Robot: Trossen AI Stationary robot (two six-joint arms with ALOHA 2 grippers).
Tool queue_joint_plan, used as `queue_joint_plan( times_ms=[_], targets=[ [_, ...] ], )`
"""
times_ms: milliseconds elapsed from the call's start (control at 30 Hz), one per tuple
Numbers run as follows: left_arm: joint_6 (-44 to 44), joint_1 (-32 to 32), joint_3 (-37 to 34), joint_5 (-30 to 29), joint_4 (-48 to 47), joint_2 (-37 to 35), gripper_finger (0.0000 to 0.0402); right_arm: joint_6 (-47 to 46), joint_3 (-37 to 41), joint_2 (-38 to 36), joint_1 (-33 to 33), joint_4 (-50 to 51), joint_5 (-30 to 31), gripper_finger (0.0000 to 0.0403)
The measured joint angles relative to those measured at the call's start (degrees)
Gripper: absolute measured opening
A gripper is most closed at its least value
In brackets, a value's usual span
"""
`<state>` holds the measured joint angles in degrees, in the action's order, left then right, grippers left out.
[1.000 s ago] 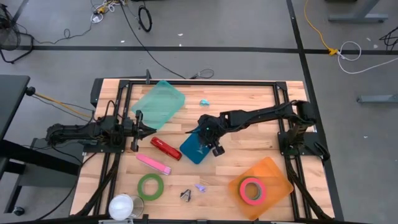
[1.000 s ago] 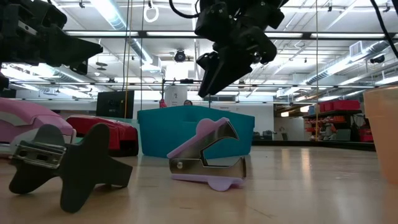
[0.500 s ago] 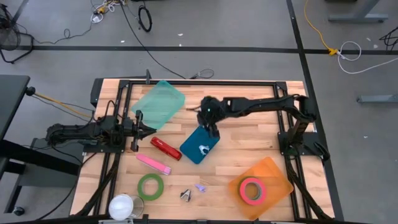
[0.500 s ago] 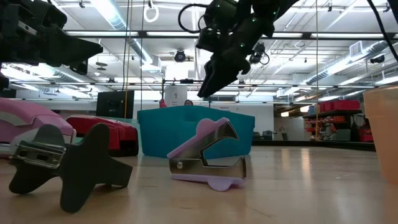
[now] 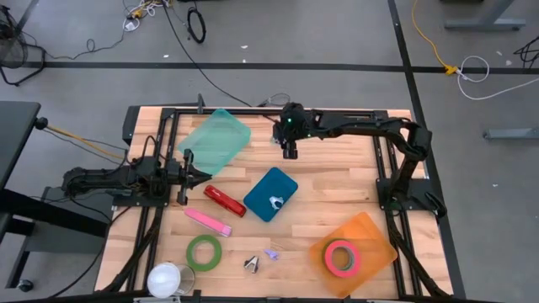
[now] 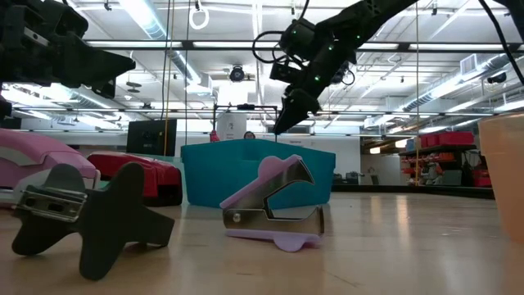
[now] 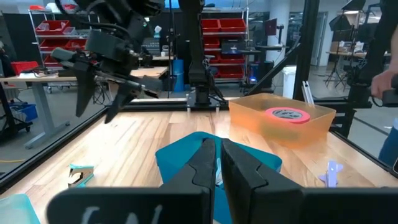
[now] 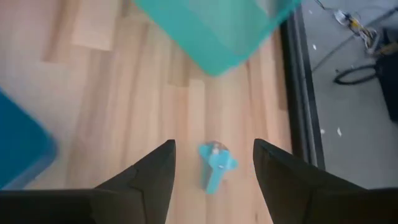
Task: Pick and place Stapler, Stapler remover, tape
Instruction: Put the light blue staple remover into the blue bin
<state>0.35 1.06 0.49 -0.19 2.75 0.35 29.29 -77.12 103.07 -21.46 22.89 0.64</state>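
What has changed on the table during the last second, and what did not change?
The right gripper rose from the blue bin, leaving a small remover inside, and moved to the table's far side. It now hangs open above a light blue remover. The left gripper stayed shut and still. The staplers, tapes and other bins did not move.

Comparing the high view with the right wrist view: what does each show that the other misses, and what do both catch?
Only the high view shows the red stapler, pink stapler, green tape, orange bin with pink tape, and the left end effector. Only the right wrist view shows the right end effector open astride the light-blue staple remover. Both show that remover, the mint tray and the blue bin.
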Motion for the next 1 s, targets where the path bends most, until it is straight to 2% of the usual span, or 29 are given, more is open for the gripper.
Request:
queue_joint_plan(
  times_ms=[367, 1000],
  targets=[
    [0.0, 0.0, 0.0, 0.0, 0.0, 0.0, 0.0030, 0.7, 0.0, 2.3, -1.4, -1.4, 4.3, 0.0215],
    [0.0, 0.0, 0.0, 0.0, 0.0, 0.0, 0.0030, 1.6, 0.0, 9.8, -3.0, 0.7, 4.3, 0.0215]
  ],
)
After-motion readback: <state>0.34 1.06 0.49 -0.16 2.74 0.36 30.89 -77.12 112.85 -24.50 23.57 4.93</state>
